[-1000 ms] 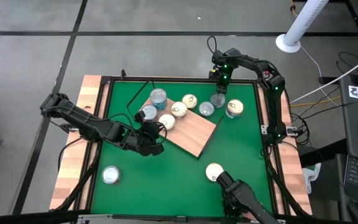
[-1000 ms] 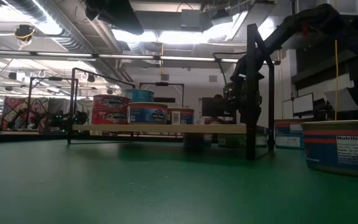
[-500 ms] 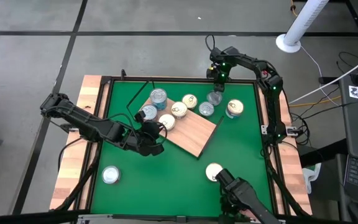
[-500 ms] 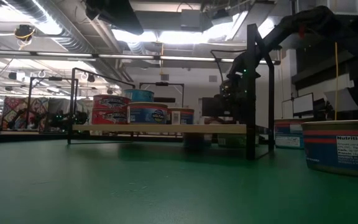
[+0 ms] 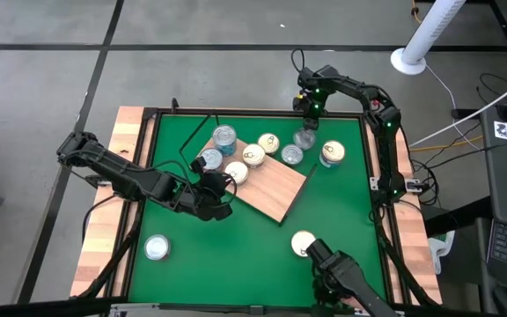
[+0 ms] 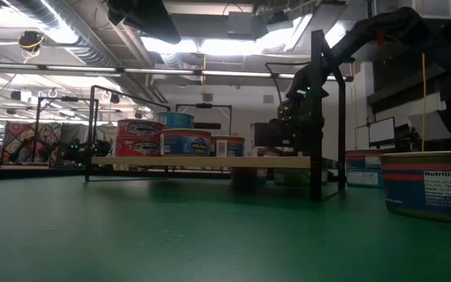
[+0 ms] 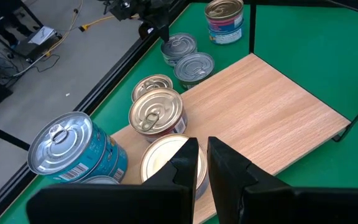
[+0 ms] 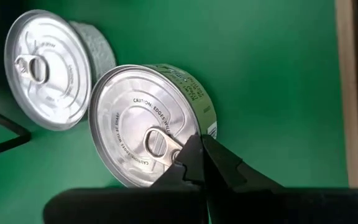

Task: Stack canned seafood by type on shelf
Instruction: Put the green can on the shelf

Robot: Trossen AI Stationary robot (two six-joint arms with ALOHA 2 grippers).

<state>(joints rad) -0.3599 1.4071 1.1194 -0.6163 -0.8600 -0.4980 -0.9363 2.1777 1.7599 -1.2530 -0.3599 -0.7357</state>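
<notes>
Your right gripper (image 8: 194, 158) is closed on the pull ring of a green-labelled tin (image 8: 148, 124), holding it. Left gripper (image 7: 201, 163) hovers above a cream-lidded tin (image 7: 166, 155)

You can read "CAUTION: EDGES" on the silver lid (image 8: 149, 127), and "Nutrition Fa" on the near tin's label (image 6: 445, 184).

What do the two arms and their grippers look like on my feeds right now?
Both arms are dark, jointed and slim. The right arm shows small green indicator lights near its wrist and a thin black cable looping off it. The left arm carries black cabling along its links. Each ends in two matte black, wedge-shaped fingers: left gripper, right gripper. No markings are readable.
</notes>
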